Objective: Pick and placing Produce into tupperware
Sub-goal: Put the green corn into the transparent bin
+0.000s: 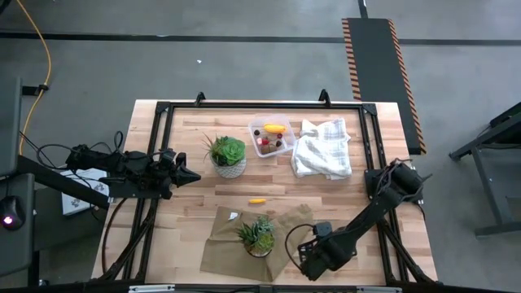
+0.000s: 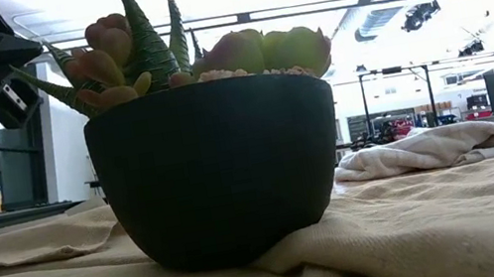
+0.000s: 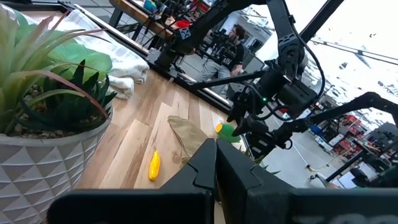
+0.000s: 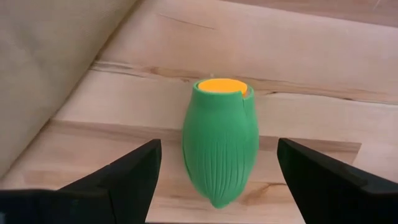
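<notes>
The clear tupperware [image 1: 271, 137] stands at the table's far middle with a yellow piece, red berries and dark pieces in it. A yellow oblong piece [image 1: 257, 200] lies on the bare wood mid-table and also shows in the left wrist view [image 3: 154, 165]. A green piece with an orange top [image 4: 219, 146] lies on the wood near the front edge. My right gripper [image 4: 217, 149] is open, with one finger on either side of the green piece and a gap on both sides. My left gripper [image 1: 189, 175] is shut and empty at the table's left, beside the white-potted plant.
A leafy plant in a white pot [image 1: 228, 156] stands left of the tupperware. A succulent in a dark pot [image 1: 259, 238] sits on a tan cloth [image 1: 224, 244] at the front, just left of my right gripper. A crumpled white cloth [image 1: 321, 148] lies right of the tupperware.
</notes>
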Controlling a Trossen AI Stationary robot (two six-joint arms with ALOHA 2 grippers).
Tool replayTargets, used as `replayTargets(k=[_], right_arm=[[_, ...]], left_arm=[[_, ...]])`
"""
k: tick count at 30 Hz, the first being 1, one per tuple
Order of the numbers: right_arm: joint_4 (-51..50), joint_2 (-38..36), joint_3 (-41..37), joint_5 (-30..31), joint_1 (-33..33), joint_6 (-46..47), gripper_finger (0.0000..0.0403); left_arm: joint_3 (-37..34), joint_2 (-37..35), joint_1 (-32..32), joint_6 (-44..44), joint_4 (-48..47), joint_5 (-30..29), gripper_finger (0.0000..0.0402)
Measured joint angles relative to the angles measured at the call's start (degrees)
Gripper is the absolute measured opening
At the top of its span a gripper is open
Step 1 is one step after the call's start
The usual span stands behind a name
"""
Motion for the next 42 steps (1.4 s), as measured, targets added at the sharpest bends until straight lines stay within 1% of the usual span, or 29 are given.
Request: replayTargets(k=[9, 16, 19, 26, 42], right_arm=[[0.5, 1.3, -0.2, -0.1, 0.4, 0.3, 0.0312], [10.9, 1.3, -5.3, -1.1, 0.3, 0.9, 0.0312], [10.5, 1.3, -5.6, 0.0, 0.0, 1.7, 0.0312], [10.1, 1.3, -5.6, -0.1, -0.2, 0.5, 0.0308], [12.6, 1.2, -5.6, -0.3, -0.2, 0.5, 0.0223]], left_arm=[[0.0, 0.0, 0.0, 0.0, 0.0, 0.0, 0.0001], [0.0, 0.0, 0.0, 0.0, 0.0, 0.0, 0.0001], [0.0, 0.0, 0.0, 0.0, 0.0, 0.0, 0.0001], [0.0, 0.0, 0.0, 0.0, 0.0, 0.0, 0.0001], [0.0, 0.0, 0.0, 0.0, 0.0, 0.0, 0.0001]])
